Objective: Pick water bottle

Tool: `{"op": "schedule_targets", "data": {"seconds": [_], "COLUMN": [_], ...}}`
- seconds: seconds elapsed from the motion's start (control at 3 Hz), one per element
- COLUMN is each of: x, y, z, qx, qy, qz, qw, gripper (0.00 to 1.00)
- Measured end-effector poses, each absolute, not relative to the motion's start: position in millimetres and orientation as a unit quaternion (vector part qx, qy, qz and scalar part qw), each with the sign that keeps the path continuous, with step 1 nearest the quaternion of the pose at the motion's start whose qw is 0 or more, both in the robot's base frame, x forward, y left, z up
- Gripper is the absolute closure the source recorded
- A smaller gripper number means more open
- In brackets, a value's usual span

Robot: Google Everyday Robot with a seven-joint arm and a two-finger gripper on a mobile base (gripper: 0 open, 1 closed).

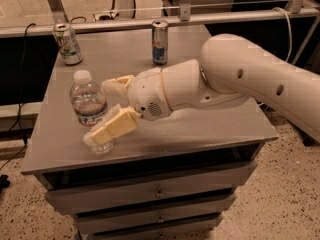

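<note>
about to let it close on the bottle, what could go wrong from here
1. The gripper straddles the water bottle at a slant, its near jaw low by the base; closing could tip it.
2. The bottle stands near the front edge of the drawer cabinet, so a knock might send it off.

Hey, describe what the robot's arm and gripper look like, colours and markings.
The arm is a thick, smooth, off-white tube with a few small dark round holes. Its rounded wrist bears a dotted grille patch. The gripper, at the front left of the table by the water bottle, has two flat, pale yellow fingers.
</note>
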State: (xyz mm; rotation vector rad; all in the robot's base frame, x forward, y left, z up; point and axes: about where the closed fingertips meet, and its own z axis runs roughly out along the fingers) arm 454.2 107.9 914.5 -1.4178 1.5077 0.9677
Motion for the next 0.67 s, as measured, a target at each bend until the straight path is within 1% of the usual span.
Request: {"op": "schedule_targets", "data": {"seconds": [0.33, 0.67], "x": [456.1, 458.5], "y": [123.1, 122.6], "z": [907.9, 915.6], "qx": [-0.535, -0.519], "qy": [0.605, 0.608], "qz": [0.402, 0.399], "qw": [0.43, 0.45], "gripper": [0.42, 0.64]}}
